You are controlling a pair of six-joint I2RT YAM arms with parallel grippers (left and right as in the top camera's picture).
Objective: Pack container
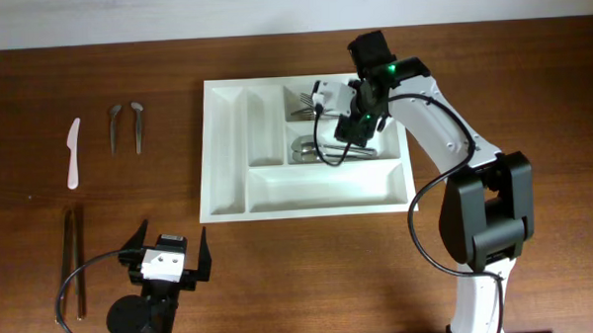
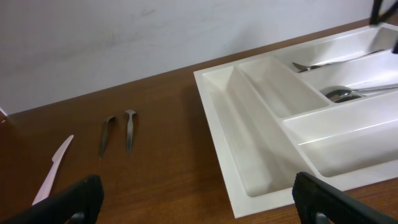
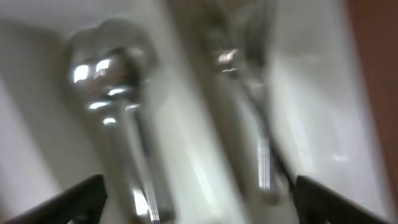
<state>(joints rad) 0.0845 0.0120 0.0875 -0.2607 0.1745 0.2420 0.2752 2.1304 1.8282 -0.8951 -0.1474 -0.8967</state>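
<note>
1. Container, a white five-compartment tray, lies flat at the middle of the brown table, towards its far edge; its two narrow compartments are bare, as is the nearest long one.
2. Forks lie in the farthest long compartment; spoons lie in the middle one.
3. Right gripper hangs low over those two compartments; its fingers stand wide apart and hold nothing; its wrist view is blurred.
4. Left gripper sits near the front edge, close by the tray's front left corner; its fingers are spread wide and empty.
5. Left of the tray lie a white plastic knife, two short metal utensils and two thin dark sticks.
</note>
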